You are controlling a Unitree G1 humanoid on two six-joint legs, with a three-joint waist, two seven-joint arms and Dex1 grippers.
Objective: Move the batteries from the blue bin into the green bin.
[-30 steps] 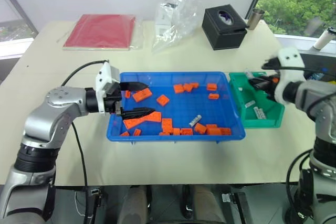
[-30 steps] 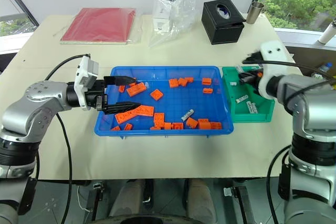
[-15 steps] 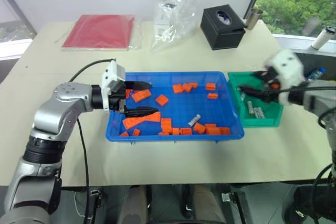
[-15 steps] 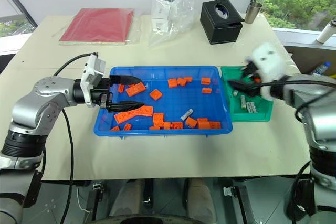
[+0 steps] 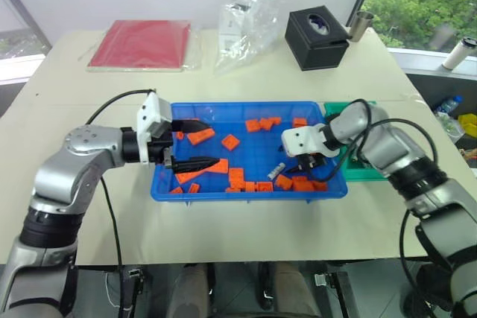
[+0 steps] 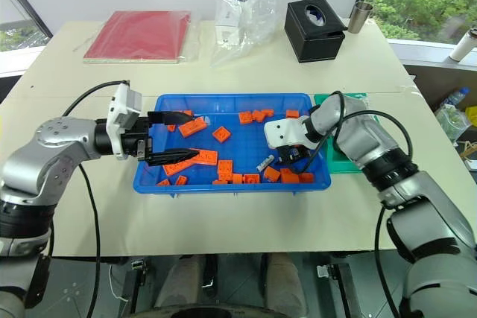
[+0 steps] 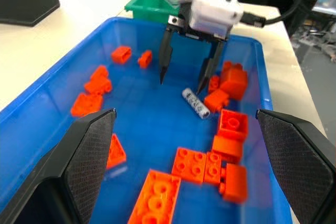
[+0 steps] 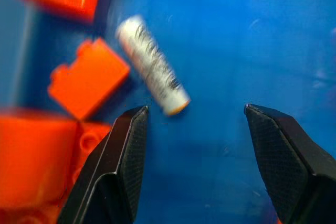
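My right tool (image 7: 186, 80) hangs inside the blue bin (image 5: 246, 193), toward its three o'clock end, with the two black fingers spread apart and gripping nothing. They point down at the gridded floor. One battery (image 7: 195, 103) lies flat on that floor just past the fingertips, close to them but not between them; I cannot tell whether a tip touches it. In my right wrist view the same battery (image 8: 152, 65) sits ahead of the gap between my fingers, tilted, with an orange block (image 8: 88, 84) right beside it.

My left tool (image 5: 195, 141) is at the nine o'clock end of the blue bin, reaching in over the rim toward three o'clock, its fingers parted and empty, poised over some of the orange blocks there.

More orange blocks (image 5: 237, 177) are scattered across the bin, a row of them along the six o'clock wall and a few near the twelve o'clock wall.

The green bin (image 5: 363, 174) stands on the tabletop (image 5: 246, 232) just beside the blue bin at three o'clock, mostly hidden behind my right arm, so I cannot see what it holds.

Farther off at twelve o'clock sit a black tissue box (image 5: 317, 37), a clear plastic bag (image 5: 250, 24) and a red folder (image 5: 143, 45).
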